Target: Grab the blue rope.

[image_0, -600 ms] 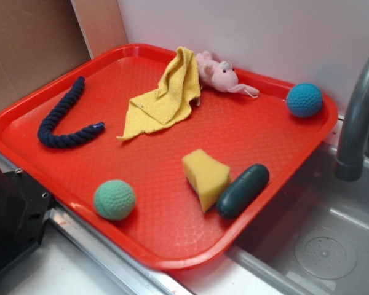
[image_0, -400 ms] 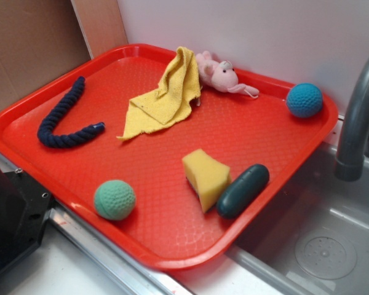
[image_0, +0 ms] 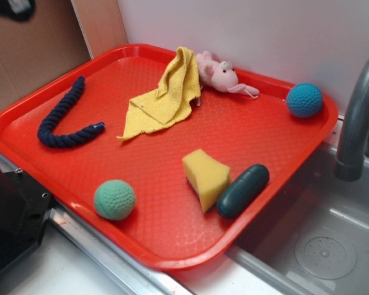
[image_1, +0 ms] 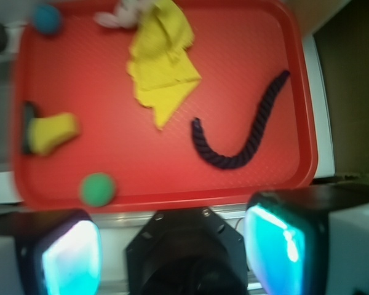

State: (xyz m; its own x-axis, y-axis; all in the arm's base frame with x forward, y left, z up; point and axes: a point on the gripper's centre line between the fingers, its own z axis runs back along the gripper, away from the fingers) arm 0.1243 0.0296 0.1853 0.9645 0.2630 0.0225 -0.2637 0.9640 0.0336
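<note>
The blue rope (image_0: 63,102), a dark navy twisted cord bent in a J, lies on the left side of the red tray (image_0: 172,261). In the wrist view the blue rope (image_1: 256,132) sits right of centre on the tray (image_1: 172,200), well ahead of my gripper (image_1: 172,215). The gripper is open, its two fingers (image_1: 67,252) wide apart at the bottom of the view with nothing between them. It hangs high over the tray's near edge. Only a dark piece of the gripper (image_0: 11,6) shows in the exterior view's top left corner.
On the tray lie a yellow cloth (image_0: 166,98), a pink plush toy (image_0: 220,76), a blue ball (image_0: 304,99), a green ball (image_0: 114,200), a yellow sponge (image_0: 205,175) and a dark teal capsule (image_0: 243,190). A grey faucet (image_0: 357,123) and sink (image_0: 320,246) are at right, a black box (image_0: 12,215) at front left.
A dark piece of the gripper has come into the top left corner of the exterior view. Nothing on the tray has moved.
</note>
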